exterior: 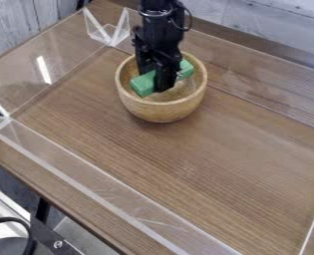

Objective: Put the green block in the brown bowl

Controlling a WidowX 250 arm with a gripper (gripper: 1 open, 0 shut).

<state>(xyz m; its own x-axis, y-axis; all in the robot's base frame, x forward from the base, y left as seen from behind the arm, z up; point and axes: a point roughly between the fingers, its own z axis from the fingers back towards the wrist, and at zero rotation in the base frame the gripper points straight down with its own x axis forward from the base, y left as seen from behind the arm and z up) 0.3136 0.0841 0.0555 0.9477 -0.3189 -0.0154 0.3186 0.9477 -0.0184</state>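
Worktop: brown wood-grain surface [186, 174] filling most of the view, with clear tape-like strips running along its left part and near its right edge.
Bowl: round, light-brown wood [163, 110], thick-walled, standing upright on the worktop toward the far side, its opening facing up.
Robot arm: black [162, 20], reaching down from the far edge over the bowl, its lower end inside the rim.
Cable and dark hardware: a black looped cable [6, 220] in the near left corner, beside dark metal parts.
Clear object: a small, transparent, angular piece [109, 27], on the far side, just left of the arm in the view.
Block: green [145, 84], inside the bowl, lying slantwise and partly hidden by the jaws.
Jaws: black [156, 77], closed down at the block; whether they grip it or only touch it, I cannot tell.
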